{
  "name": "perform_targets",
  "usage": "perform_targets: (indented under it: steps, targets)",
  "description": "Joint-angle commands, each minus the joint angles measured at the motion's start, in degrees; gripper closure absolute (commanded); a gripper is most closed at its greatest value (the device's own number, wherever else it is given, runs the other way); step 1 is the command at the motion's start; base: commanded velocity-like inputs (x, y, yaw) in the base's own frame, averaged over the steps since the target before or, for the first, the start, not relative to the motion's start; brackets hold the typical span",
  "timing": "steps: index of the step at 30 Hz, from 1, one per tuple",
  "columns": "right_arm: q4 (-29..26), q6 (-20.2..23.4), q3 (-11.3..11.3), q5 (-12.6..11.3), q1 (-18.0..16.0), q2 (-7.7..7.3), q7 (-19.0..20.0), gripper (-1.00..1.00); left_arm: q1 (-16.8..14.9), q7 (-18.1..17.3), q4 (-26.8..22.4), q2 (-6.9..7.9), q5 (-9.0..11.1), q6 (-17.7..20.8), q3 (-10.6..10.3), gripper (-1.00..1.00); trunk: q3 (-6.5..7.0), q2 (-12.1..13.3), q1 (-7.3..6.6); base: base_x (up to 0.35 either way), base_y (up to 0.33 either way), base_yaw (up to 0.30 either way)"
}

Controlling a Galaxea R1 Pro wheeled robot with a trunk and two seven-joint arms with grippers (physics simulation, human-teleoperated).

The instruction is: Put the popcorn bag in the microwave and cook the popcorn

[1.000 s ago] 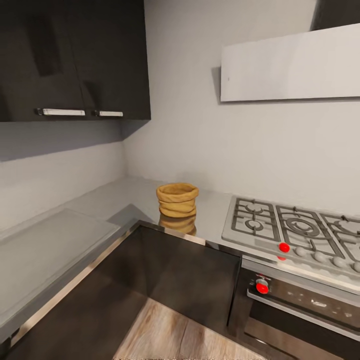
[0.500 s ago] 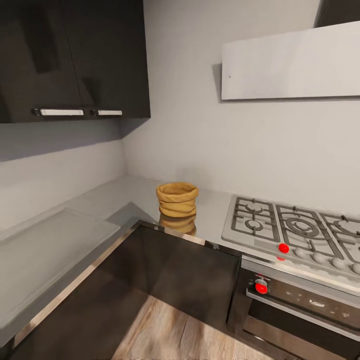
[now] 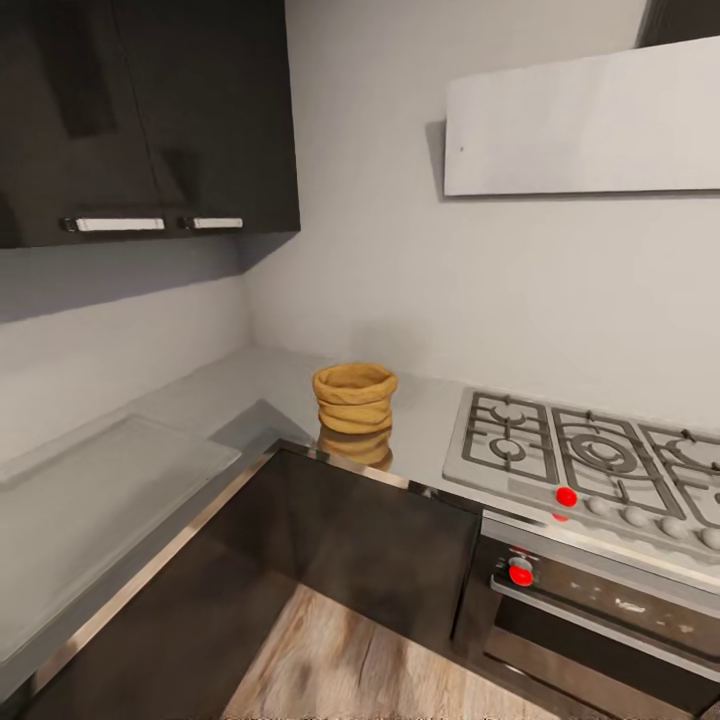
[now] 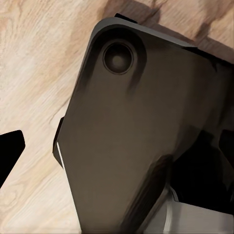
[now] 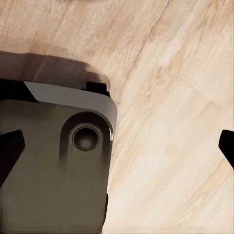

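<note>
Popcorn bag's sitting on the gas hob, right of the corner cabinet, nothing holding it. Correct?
Not quite. In the head view the popcorn bag stands on the countertop, left of the gas hob, not on it. The rest holds: right of the corner cabinet, nothing holding it.

popcorn bag (image 3: 354,398) sits upright on the countertop (image 3: 250,395) in the corner where the two runs meet, close to the front edge. gas hob (image 3: 590,462) is set into the counter just to its right, oven (image 3: 600,620) under that. wall cabinets (image 3: 140,120) hang above left, range hood (image 3: 585,125) above right.
</note>
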Motion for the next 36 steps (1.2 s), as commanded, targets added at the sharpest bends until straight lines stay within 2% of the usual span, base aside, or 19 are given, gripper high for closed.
perform_targets:
  steps: [1, 9, 36]
  targets:
    - [0.2, -0.2, -0.5, 0.5, -0.1, -0.02, -0.3, -1.0, 0.0, 0.2, -0.1, -0.02, 0.2, -0.1, 0.1, -1.0, 0.03, 0.4, -0.22, 0.0, 0.0, 0.0]
    - [0.2, -0.2, -0.5, 0.5, -0.1, -0.02, -0.3, -1.0, 0.0, 0.2, -0.1, -0.02, 0.3, -0.1, 0.1, -1.0, 0.74, 3.6, -1.98, 0.0, 0.0, 0.0]
    - [0.2, -0.2, -0.5, 0.5, -0.1, -0.11, -0.3, -1.0, 0.0, 0.1, -0.1, 0.15, 0.2, -0.1, 0.0, -1.0, -1.71, 3.6, -1.98, 0.0, 0.0, 0.05]
